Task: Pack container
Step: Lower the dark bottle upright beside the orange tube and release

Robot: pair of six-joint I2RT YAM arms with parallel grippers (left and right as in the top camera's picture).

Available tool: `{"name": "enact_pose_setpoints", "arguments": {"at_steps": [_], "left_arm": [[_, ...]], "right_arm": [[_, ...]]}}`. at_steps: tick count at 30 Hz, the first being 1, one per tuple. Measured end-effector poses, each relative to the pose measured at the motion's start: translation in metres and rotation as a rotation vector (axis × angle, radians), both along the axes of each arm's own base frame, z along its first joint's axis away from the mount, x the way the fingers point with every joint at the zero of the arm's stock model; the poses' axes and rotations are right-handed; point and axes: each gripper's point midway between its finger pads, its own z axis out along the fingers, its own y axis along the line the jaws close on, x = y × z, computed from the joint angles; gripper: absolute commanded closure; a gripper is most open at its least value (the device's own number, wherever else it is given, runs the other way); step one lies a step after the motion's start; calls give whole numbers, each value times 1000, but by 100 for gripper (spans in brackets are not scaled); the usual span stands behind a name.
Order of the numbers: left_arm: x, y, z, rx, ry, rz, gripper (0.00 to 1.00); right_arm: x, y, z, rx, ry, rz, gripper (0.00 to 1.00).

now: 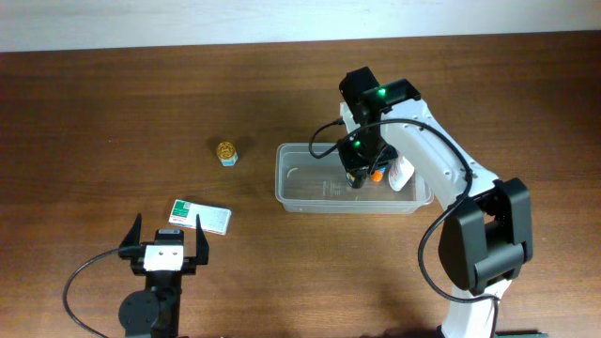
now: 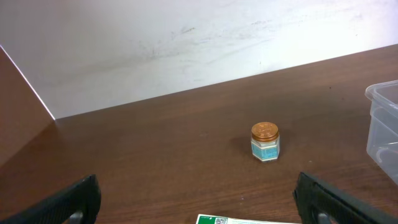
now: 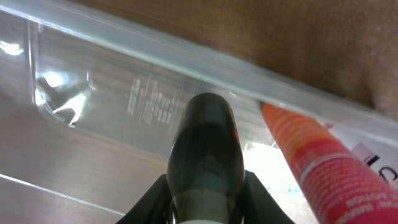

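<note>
Where the right gripper (image 1: 360,176) dips into the container (image 1: 300,192), its fingers (image 3: 258,199) are clamped on a dark bottle (image 3: 205,143), glossy & rounded, w/ a pale band at the base. Container: clear thin plastic, rect. w/ rounded corners & a rim, shallow, sitting right of centre on the brown wood-grain table (image 1: 94,113). Moulded small print on its floor is too faint to read. Beside the bottle, inside, lies an orange tube (image 3: 317,162), matte & tapering, w/ white lettering and a white section w/ dark print, both illegible. The left gripper (image 1: 167,230) is raised by the table's near edge, jaws wide apart, holding nothing. Just beyond it lies a flat box (image 1: 199,215), white w/ green print & a QR code, text unreadable. Further back, well apart from the container, stands a small faceted jar (image 2: 265,142): gold embossed lid, pale-blue label, wording too small.
</note>
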Motion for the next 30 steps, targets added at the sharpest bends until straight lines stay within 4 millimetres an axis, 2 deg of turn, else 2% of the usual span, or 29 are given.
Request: {"name": "enact_pose_setpoints", "arguments": {"at_steps": [10,23,24,30], "left_arm": [[0,0,0,0,0,0,0],[0,0,0,0,0,0,0],[0,0,0,0,0,0,0],[0,0,0,0,0,0,0]], "right_arm": [[6,2,-1,5,-24,0,72],[4,0,-24,-20,33,-1,71],[4,0,-24,-20,33,0,68],[5,0,-24,-21,29,0,64]]}}
